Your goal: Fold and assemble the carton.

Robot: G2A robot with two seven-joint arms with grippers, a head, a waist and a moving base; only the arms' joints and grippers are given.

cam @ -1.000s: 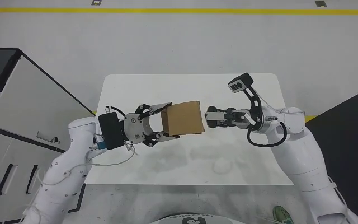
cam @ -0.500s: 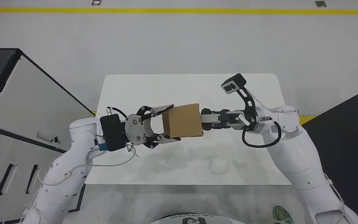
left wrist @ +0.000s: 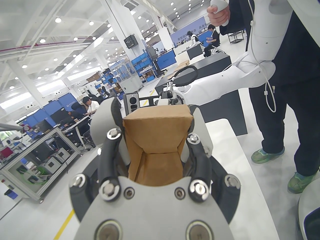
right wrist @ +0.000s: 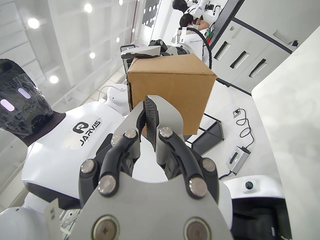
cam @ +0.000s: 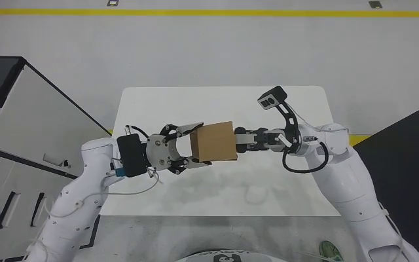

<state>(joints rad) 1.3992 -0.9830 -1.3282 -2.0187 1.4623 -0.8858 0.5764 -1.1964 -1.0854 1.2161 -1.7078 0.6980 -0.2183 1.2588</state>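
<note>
Left end effector grips the one carton; right end effector, closed, touches it.

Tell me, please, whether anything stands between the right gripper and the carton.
Nothing visible does. The right gripper, jaws shut, sits right at the near face of the carton; the left gripper holds it from the opposite side.

A white tabletop stood on pale grey floor; a yellow line ran along the frame's top edge.
</note>
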